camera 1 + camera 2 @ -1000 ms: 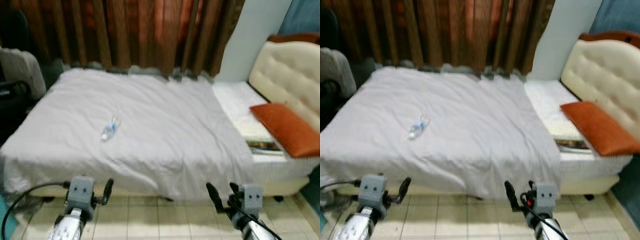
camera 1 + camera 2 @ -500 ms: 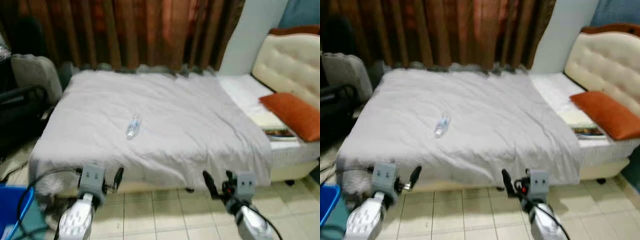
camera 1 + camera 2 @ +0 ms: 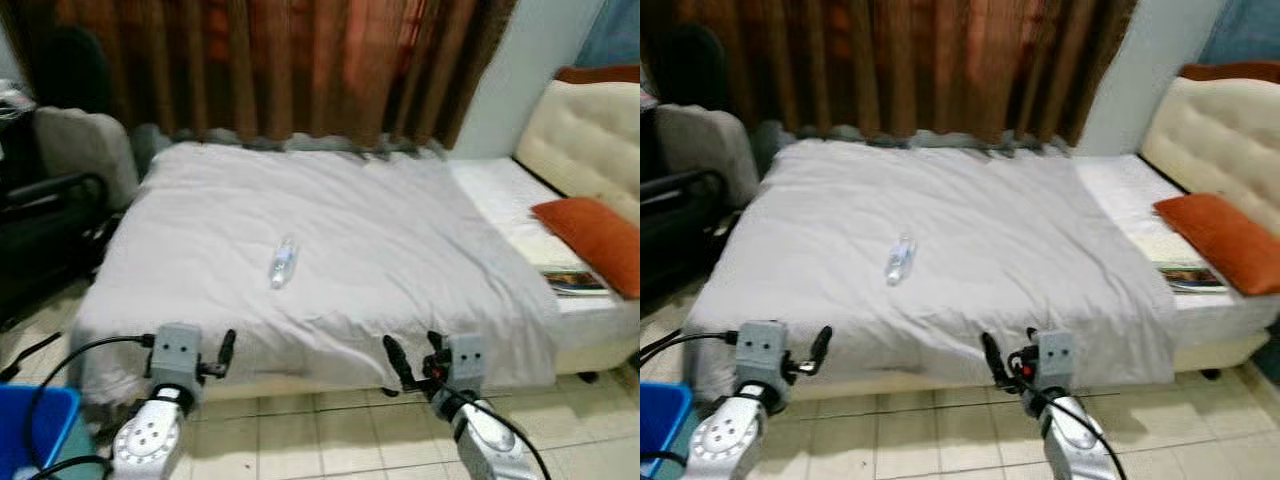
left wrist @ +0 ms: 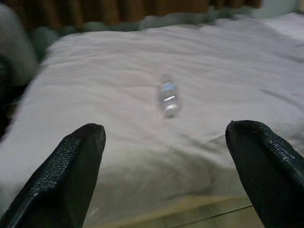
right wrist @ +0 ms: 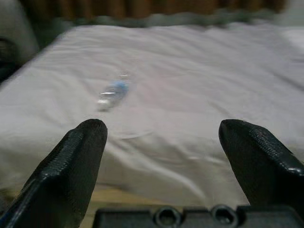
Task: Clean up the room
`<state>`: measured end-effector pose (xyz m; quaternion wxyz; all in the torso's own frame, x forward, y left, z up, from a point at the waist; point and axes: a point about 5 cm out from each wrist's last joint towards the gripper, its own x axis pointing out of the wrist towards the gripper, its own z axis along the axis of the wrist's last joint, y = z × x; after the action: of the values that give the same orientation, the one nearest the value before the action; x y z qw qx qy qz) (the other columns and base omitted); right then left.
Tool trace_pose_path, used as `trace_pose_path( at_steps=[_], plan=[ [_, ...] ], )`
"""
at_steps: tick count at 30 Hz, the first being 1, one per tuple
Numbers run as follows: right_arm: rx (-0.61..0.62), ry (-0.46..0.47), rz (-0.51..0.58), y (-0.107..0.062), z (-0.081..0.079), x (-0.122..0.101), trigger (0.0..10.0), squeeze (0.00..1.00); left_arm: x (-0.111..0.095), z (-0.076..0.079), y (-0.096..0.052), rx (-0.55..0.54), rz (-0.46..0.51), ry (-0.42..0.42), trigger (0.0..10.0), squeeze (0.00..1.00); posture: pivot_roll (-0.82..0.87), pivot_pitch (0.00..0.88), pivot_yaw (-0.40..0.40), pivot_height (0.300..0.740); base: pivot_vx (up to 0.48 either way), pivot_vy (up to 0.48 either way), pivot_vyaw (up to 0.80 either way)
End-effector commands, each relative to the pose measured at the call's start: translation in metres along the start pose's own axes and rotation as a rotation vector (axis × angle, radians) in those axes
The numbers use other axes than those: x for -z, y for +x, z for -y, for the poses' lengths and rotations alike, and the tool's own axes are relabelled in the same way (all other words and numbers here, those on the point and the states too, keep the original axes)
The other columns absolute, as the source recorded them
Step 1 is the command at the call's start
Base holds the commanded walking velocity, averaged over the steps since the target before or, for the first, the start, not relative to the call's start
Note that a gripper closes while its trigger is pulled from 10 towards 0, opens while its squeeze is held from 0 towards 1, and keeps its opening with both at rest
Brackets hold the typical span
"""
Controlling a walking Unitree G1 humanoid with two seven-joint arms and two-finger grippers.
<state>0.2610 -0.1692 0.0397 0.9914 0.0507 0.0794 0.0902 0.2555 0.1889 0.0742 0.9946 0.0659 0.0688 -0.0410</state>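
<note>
— On the bed (image 3: 420, 260), what is there to tidy?

— One small clear plastic water bottle with a pale blue label (image 3: 283, 263), lying on its side on the grey cover, closer to the bed's near long side than its curtain side, and well apart from everything else.

— Is either hand on it?

— No. The left hand (image 3: 226, 352) and the right hand (image 3: 412, 357) both hover low in front of the bed's near long side, over the tiled floor (image 3: 330, 440), short of the bottle. Each wrist view shows its two black fingers spread wide with nothing between them.

— So how far along is the cleaning?

— Barely begun, I'd judge. The bottle is untouched; reaching, gripping and carrying it off all remain.

— Anything else on the bed?

— An orange rectangular pillow (image 3: 592, 229) near the cream padded headboard (image 3: 585, 140), and a glossy magazine (image 3: 574, 282) lying just beside the pillow. A blue plastic bin (image 3: 30, 430) stands on the floor past the bed's foot corner, left of the left hand, perhaps where the bottle belongs.
</note>
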Motion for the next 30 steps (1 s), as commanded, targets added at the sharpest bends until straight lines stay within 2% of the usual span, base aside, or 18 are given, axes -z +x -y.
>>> trace_pose_path(
  at_steps=[1, 4, 9, 12, 19, 23, 26, 27, 30],
  plan=[
    [0.065, -0.042, -0.006, -0.009, 0.015, 0.0, 10.0, 0.0, -0.003, 0.009, 0.007, 0.042, 0.015, -0.02, 10.0, 0.0, 0.12, 0.008, -0.108, 0.74, 0.465, 0.0, -0.65],
    [0.073, -0.051, -0.015, -0.013, 0.013, 0.004, 10.0, 0.0, -0.001, 0.005, 0.009, 0.04, 0.006, -0.027, 10.0, 0.0, 0.1, 0.008, -0.094, 0.74, 0.465, 0.0, 0.0],
    [0.162, -0.068, 0.015, -0.017, 0.018, -0.001, 10.0, 0.0, 0.001, 0.006, 0.012, 0.076, -0.006, -0.018, 10.0, 0.0, 0.07, 0.0, -0.063, 0.74, 0.465, 0.0, 0.0],
    [0.214, -0.077, 0.004, -0.026, 0.021, 0.002, 10.0, 0.0, 0.001, 0.007, 0.019, 0.092, -0.009, -0.014, 10.0, 0.0, 0.04, 0.0, -0.041, 0.74, 0.465, 0.0, 0.0],
    [0.229, -0.074, 0.003, -0.032, 0.026, 0.003, 10.0, 0.0, 0.001, 0.012, 0.027, 0.121, -0.013, -0.022, 10.0, 0.0, 0.02, 0.0, -0.031, 0.74, 0.464, 0.0, 0.0],
    [0.223, -0.072, 0.01, -0.03, 0.027, 0.0, 10.0, 0.0, 0.001, 0.014, 0.03, 0.124, -0.008, -0.037, 10.0, 0.0, 0.01, 0.0, -0.032, 0.74, 0.465, 0.0, 0.0],
    [0.212, -0.062, 0.019, -0.023, 0.028, -0.003, 10.0, 0.0, 0.0, 0.015, 0.033, 0.102, -0.002, -0.042, 10.0, 0.0, 0.02, 0.0, -0.036, 0.74, 0.465, 0.0, 0.0],
    [0.176, -0.051, 0.025, -0.016, 0.025, -0.006, 10.0, 0.0, -0.001, 0.014, 0.034, 0.086, 0.004, -0.048, 10.0, 0.0, 0.02, 0.0, -0.038, 0.74, 0.465, 0.0, 0.0],
    [0.145, -0.04, 0.031, -0.011, 0.021, -0.008, 10.0, 0.0, -0.002, 0.016, 0.033, 0.088, 0.01, -0.048, 10.0, 0.0, 0.03, 0.0, -0.042, 0.74, 0.465, 0.0, 0.45]
  ],
)
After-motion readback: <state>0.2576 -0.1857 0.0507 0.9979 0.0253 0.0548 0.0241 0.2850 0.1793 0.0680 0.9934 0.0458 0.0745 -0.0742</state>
